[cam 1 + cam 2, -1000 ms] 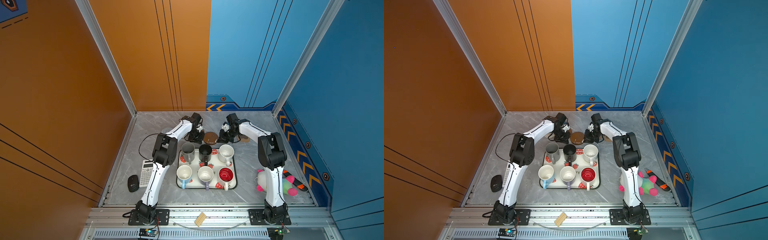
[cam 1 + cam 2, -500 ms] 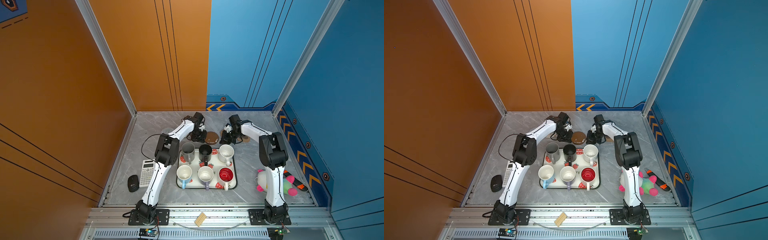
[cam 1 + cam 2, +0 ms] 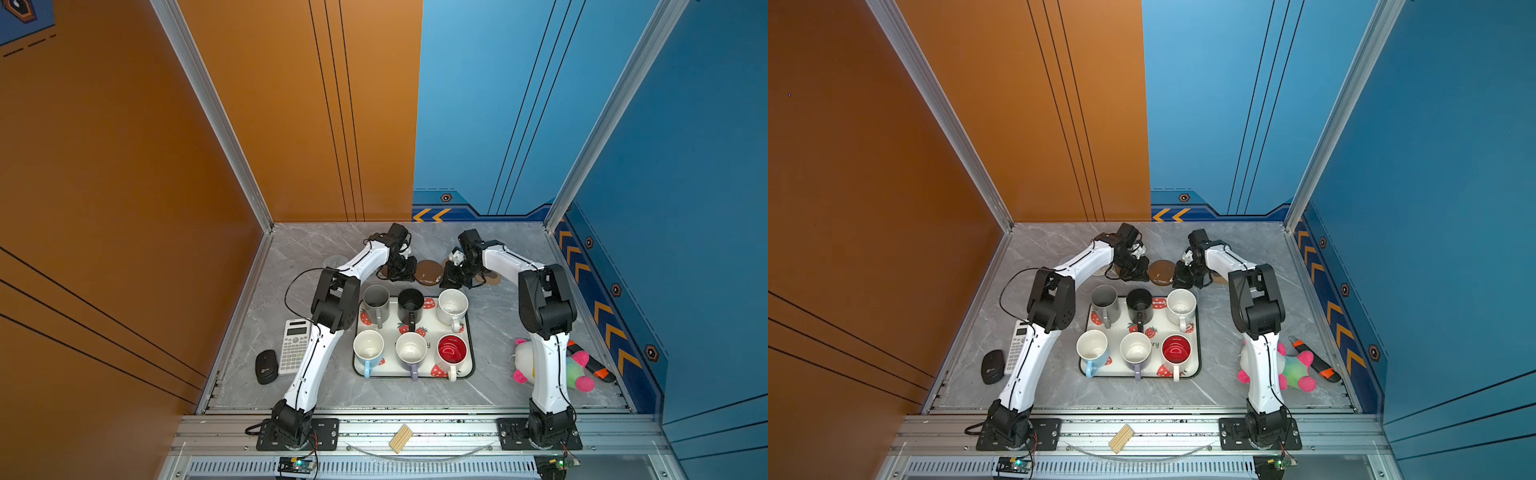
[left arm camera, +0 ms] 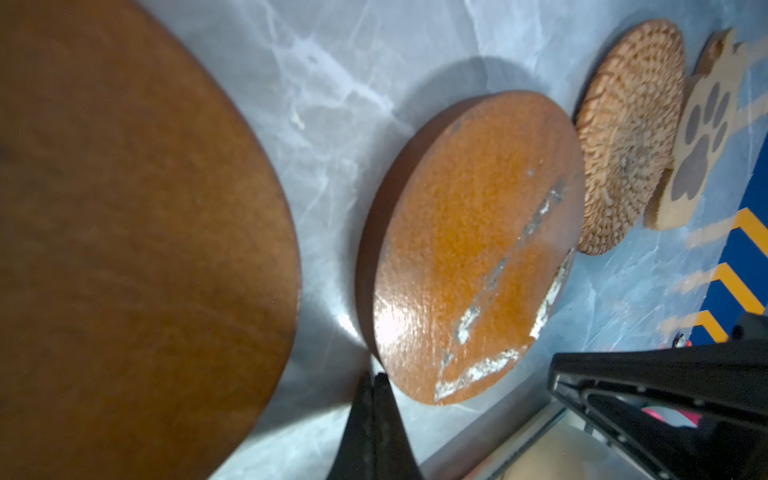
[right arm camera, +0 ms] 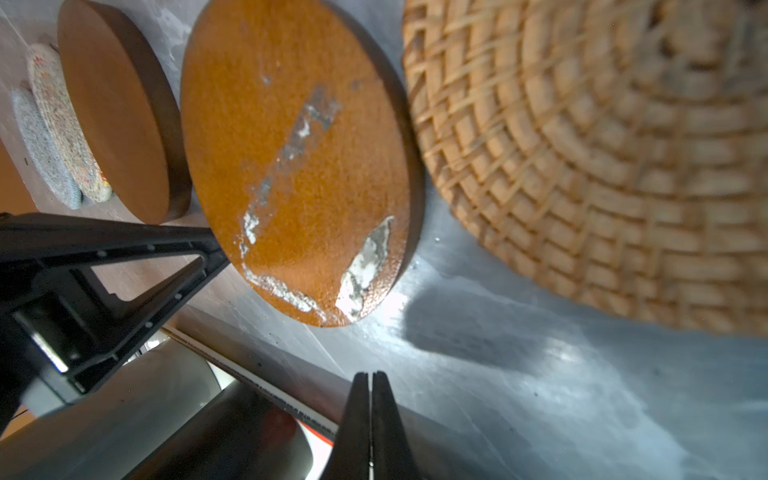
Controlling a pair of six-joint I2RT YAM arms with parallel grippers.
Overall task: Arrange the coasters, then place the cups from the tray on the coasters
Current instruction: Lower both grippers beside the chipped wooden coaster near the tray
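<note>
Six cups stand on the strawberry tray (image 3: 395, 375), among them a grey one (image 3: 376, 305), a black one (image 3: 410, 305) and a red-lined one (image 3: 452, 349). Behind the tray lies a row of coasters: grey woven (image 5: 37, 137), cream woven (image 5: 62, 124), smooth brown disc (image 4: 124, 228), scratched brown disc (image 3: 429, 272), tan rattan (image 4: 627, 137) and paw-print (image 4: 702, 137). My left gripper (image 3: 401, 272) is shut and empty, low at the scratched disc's left edge. My right gripper (image 3: 455, 278) is shut and empty between that disc and the rattan, near the tray's rim (image 5: 270, 390).
A calculator (image 3: 294, 345) and a black mouse (image 3: 266, 365) lie left of the tray. A plush toy (image 3: 577, 365) and an orange-black cutter (image 3: 594, 365) lie at the right, by my right arm. Walls close in the back and both sides.
My left arm has stretched a little farther toward the back. The scratched disc between the two grippers has shifted slightly to the right.
</note>
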